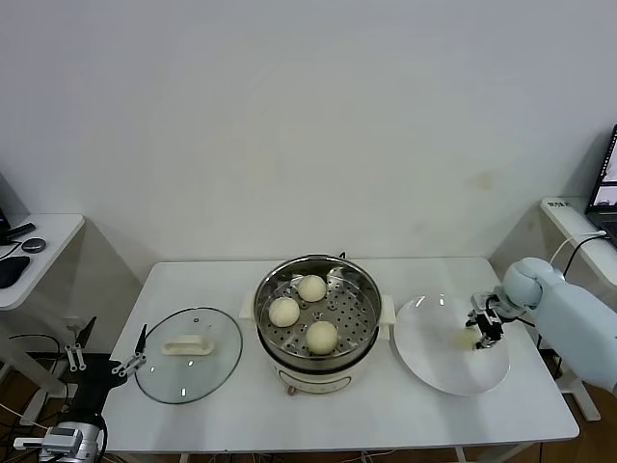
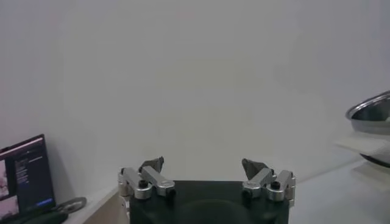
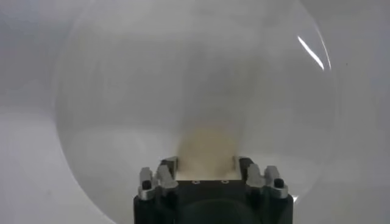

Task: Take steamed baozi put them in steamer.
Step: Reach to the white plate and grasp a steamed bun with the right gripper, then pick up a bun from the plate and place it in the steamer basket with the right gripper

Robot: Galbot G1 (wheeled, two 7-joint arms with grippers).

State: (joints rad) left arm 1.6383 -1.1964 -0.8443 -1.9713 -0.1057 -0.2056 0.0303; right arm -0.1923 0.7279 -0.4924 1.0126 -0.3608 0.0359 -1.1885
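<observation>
The steel steamer (image 1: pixel 359 281) stands on its cream-white base at the table's middle. Three baozi lie on its perforated tray: one at the back (image 1: pixel 311 287), one at the left (image 1: pixel 283 312), one at the front (image 1: pixel 322 336). My right gripper (image 1: pixel 481 331) is low over the white plate (image 1: pixel 434 367), right of the steamer. The fourth baozi (image 3: pixel 207 146) sits between its fingers, which are closing on it; it also shows in the head view (image 1: pixel 471 340). My left gripper (image 2: pixel 203 164) is open and empty, parked off the table's left edge (image 1: pixel 104 357).
A round glass lid with a white handle (image 1: pixel 188 352) lies left of the steamer. A side table with dark items (image 1: pixel 29 246) stands at the far left. A laptop and desk edge (image 1: pixel 603 198) are at the far right. A white wall is behind.
</observation>
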